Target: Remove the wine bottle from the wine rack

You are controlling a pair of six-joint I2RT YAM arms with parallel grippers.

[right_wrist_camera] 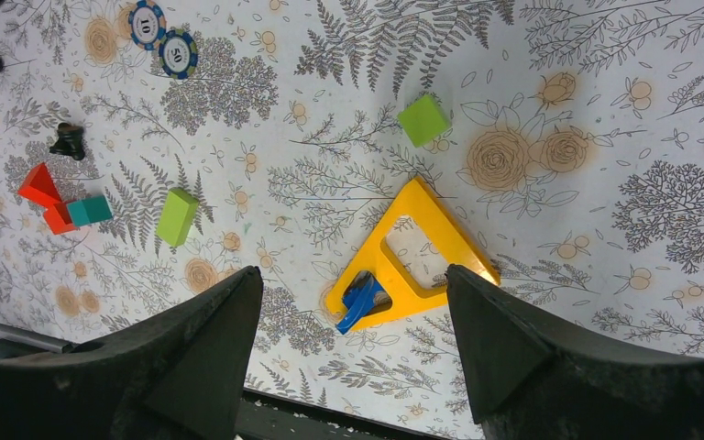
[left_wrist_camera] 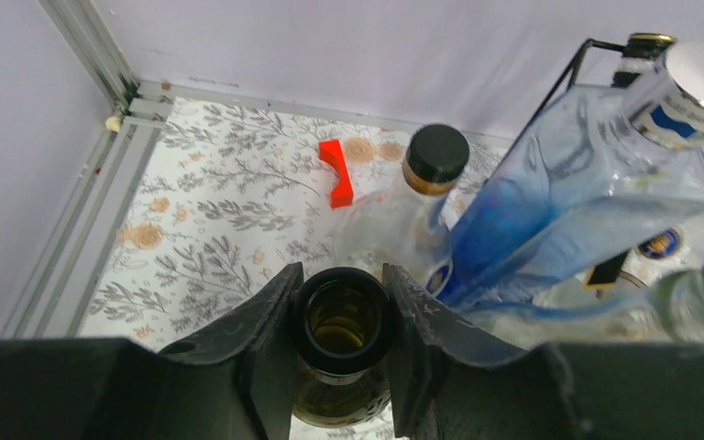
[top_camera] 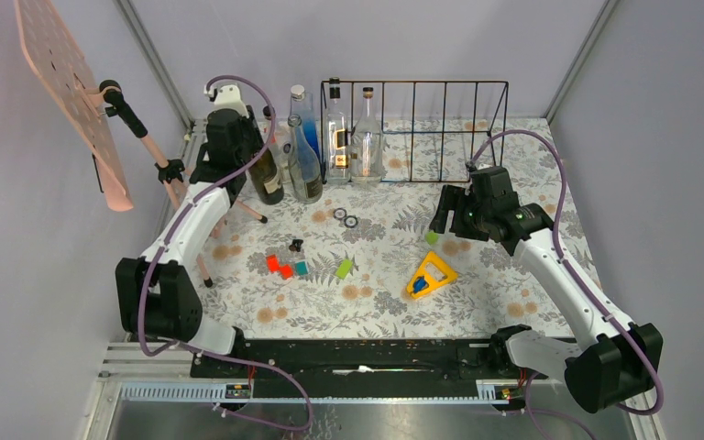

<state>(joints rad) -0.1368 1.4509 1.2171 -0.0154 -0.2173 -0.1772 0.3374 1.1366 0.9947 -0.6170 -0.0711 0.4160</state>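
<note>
Overhead, the wine rack (top_camera: 440, 128) stands along the back of the tabletop (top_camera: 513, 275). The dark wine bottle (top_camera: 267, 179) is outside it, just left of its left end, with the left claw (top_camera: 258, 142) closed on its neck. Five more bottles crowd its right side: one blue bottle (top_camera: 304, 115) and four clear or pale, two of these at the rack's left end, though whether inside its bays cannot be told. A pink perforated board (top_camera: 69, 92) on a stand is at far left. The right claw (top_camera: 440, 220) hovers open and empty, well apart from the rack. Left wrist view: both fingers press the bottle's uncapped mouth. A black-capped clear bottle (left_wrist_camera: 422, 211) and the blue bottle stand just beside it, and one red piece (left_wrist_camera: 335, 172) lies beyond. Right wrist view: below the spread jaws lie one yellow triangle (right_wrist_camera: 412, 247) touching a blue piece (right_wrist_camera: 359, 300), two green blocks (right_wrist_camera: 423, 120), two chips (right_wrist_camera: 163, 38), and two red blocks (right_wrist_camera: 41, 194) touching one teal block (right_wrist_camera: 90, 210).
</note>
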